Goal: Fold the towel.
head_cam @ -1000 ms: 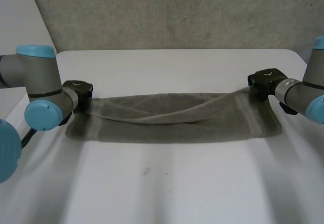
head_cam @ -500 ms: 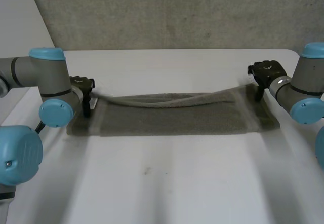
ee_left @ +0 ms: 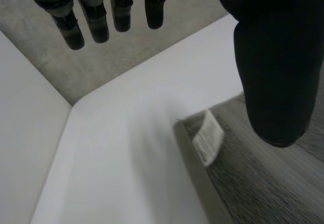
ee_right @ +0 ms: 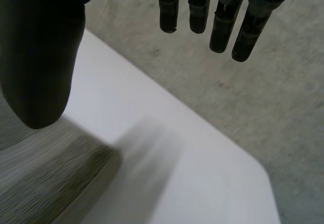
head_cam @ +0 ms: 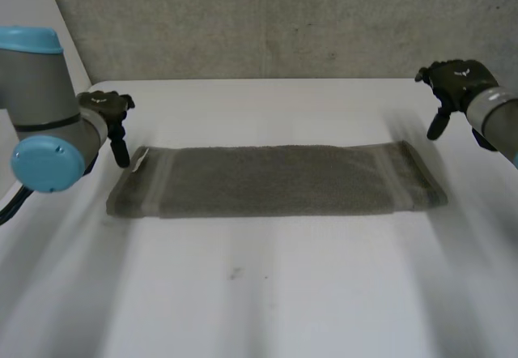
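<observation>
Towel point(head_cam: 275, 181) sits free of both hands. The left hand point(head_cam: 109, 115) hangs over its far left corner and the right hand point(head_cam: 455, 83) is lifted off beyond the far right, each with straight, relaxed fingers holding nothing. The grey strip lies flat, folded lengthwise, across the white table point(head_cam: 267, 293), with a white label point(ee_left: 207, 135) at the left corner. Half a second ago both hands held up the sagging far edge.

the head view looks down from behind, across the whole desk point(head_cam: 259, 293). the wrist views sit close behind the left robot hand point(ee_left: 273, 62) and right robot hand point(ee_right: 40, 46), each sharing one towel point(head_cam: 275, 181) end with the head view.
</observation>
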Available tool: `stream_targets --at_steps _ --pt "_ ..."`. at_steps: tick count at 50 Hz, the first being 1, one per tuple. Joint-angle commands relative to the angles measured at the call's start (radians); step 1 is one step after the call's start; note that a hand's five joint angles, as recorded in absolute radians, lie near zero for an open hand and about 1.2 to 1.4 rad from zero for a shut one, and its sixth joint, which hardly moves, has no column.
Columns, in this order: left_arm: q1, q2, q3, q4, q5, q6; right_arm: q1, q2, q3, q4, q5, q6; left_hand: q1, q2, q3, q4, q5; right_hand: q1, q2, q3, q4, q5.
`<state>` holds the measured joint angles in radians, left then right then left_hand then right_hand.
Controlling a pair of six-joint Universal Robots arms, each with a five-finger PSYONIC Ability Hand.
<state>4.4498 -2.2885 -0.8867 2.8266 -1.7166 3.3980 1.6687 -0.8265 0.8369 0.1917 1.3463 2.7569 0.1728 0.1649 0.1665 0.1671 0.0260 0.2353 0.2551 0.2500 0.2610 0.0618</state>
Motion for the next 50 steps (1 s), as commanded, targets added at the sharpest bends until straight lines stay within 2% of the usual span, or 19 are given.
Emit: stream_targets --at_steps 1,3,8,10,13,18,25,27,28,30,31,32,38,50 --pt "-0.001 0.167 -0.321 0.175 0.066 0.001 -0.058 -0.172 0.382 -0.139 -0.073 -0.011 0.002 0.010 0.008 0.007 -0.026 -0.061 -0.081 -0.075 -0.086 -0.062" --pt "-0.003 0.227 -0.446 0.275 0.098 -0.002 -0.067 -0.192 0.445 -0.178 -0.084 -0.022 0.002 0.010 0.008 0.007 -0.026 -0.061 -0.081 -0.075 -0.086 -0.062" --pt "-0.004 0.273 -0.560 0.384 0.109 -0.028 -0.081 -0.200 0.595 -0.248 -0.105 -0.083 0.002 0.010 0.008 0.007 -0.026 -0.061 -0.081 -0.075 -0.086 -0.062" --pt "-0.007 0.294 -0.653 0.497 0.111 -0.107 -0.083 -0.189 0.616 -0.262 -0.110 -0.101 0.002 0.010 0.008 0.007 -0.026 -0.061 -0.081 -0.075 -0.086 -0.062" --pt "-0.007 0.294 -0.687 0.549 0.112 -0.155 -0.086 -0.134 0.633 -0.288 -0.111 -0.160 0.002 0.010 0.008 0.007 -0.026 -0.013 -0.032 -0.027 -0.038 -0.014" --pt "-0.007 0.297 -0.709 0.567 0.109 -0.174 -0.086 -0.085 0.620 -0.295 -0.110 -0.220 0.002 0.010 0.008 0.007 -0.026 0.029 0.009 0.014 0.003 0.028" --pt "-0.007 0.297 -0.715 0.567 0.111 -0.174 -0.086 -0.063 0.616 -0.296 -0.110 -0.240 0.002 0.010 0.008 0.007 -0.026 0.243 0.223 0.228 0.217 0.242" --pt "-0.007 0.297 -0.715 0.567 0.111 -0.174 -0.086 -0.057 0.614 -0.302 -0.108 -0.240 0.002 0.010 0.008 0.007 -0.026 0.409 0.390 0.395 0.384 0.408" --pt "-0.007 0.297 -0.715 0.567 0.111 -0.174 -0.086 -0.057 0.614 -0.302 -0.108 -0.240 0.002 0.010 0.008 0.007 -0.026 0.410 0.391 0.396 0.385 0.409" --pt "-0.009 0.297 -0.716 0.567 0.109 -0.174 -0.086 -0.054 0.613 -0.317 -0.108 -0.240 0.002 0.010 0.008 0.007 -0.026 0.860 0.840 0.846 0.834 0.859" --pt "-0.009 0.297 -0.716 0.567 0.109 -0.174 -0.086 -0.054 0.613 -0.318 -0.108 -0.240 0.002 0.010 0.008 0.007 -0.026 0.863 0.843 0.848 0.837 0.861" --pt "-0.010 0.297 -0.716 0.567 0.111 -0.174 -0.087 -0.054 0.610 -0.327 -0.104 -0.240 0.002 0.010 0.008 0.007 -0.026 1.118 1.099 1.104 1.093 1.117" --pt "-0.009 0.299 -0.724 0.570 0.109 -0.174 -0.092 -0.069 0.602 -0.363 -0.073 -0.232 0.002 0.010 0.008 0.007 -0.026 1.161 1.141 1.146 1.135 1.160" --pt "-0.010 0.305 -0.724 0.570 0.106 -0.177 -0.130 -0.092 0.600 -0.357 -0.081 -0.227 0.002 0.010 0.008 0.007 -0.026 1.161 1.141 1.146 1.135 1.160"
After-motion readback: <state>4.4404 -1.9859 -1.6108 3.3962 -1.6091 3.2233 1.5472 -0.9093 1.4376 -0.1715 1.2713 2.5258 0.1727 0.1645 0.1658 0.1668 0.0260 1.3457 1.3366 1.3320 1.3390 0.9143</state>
